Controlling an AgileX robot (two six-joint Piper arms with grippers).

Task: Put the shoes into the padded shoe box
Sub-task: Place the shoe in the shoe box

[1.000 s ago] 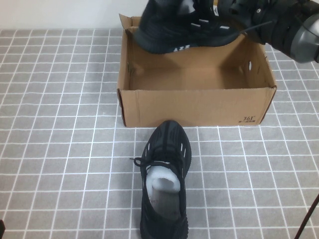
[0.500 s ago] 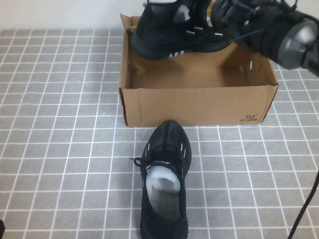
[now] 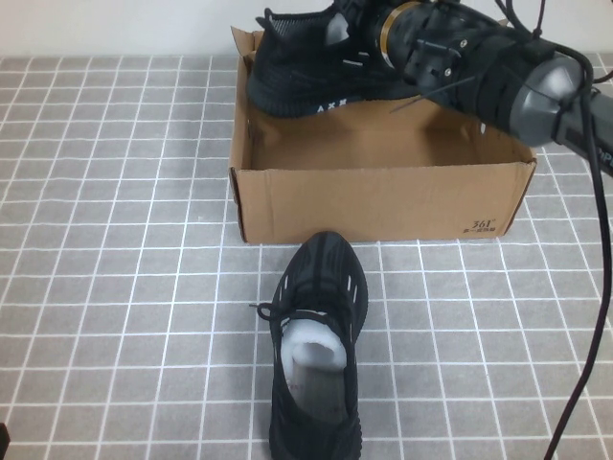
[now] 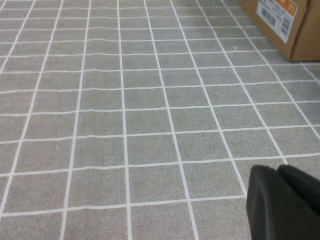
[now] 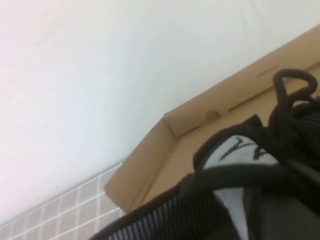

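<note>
One black knit sneaker (image 3: 305,79) hangs tilted over the back left part of the brown cardboard shoe box (image 3: 383,206). My right gripper (image 3: 362,34) is shut on it at the collar, with its fingers hidden in the shoe. In the right wrist view the sneaker's collar and laces (image 5: 240,200) fill the lower right, with the box's inner corner (image 5: 150,160) behind. The second sneaker (image 3: 316,359), with white paper stuffing, lies on the cloth in front of the box, toe toward it. My left gripper (image 4: 282,202) is shut and empty, low over the cloth.
A grey cloth with a white grid (image 3: 115,240) covers the table. A corner of the box with a printed label (image 4: 280,22) shows in the left wrist view. A white wall runs behind the box. The right arm's cable (image 3: 601,287) hangs at the right edge.
My right arm has swung further in over the box, and the held sneaker has moved a little left and lower toward the back left corner. The sneaker on the cloth has not moved.
</note>
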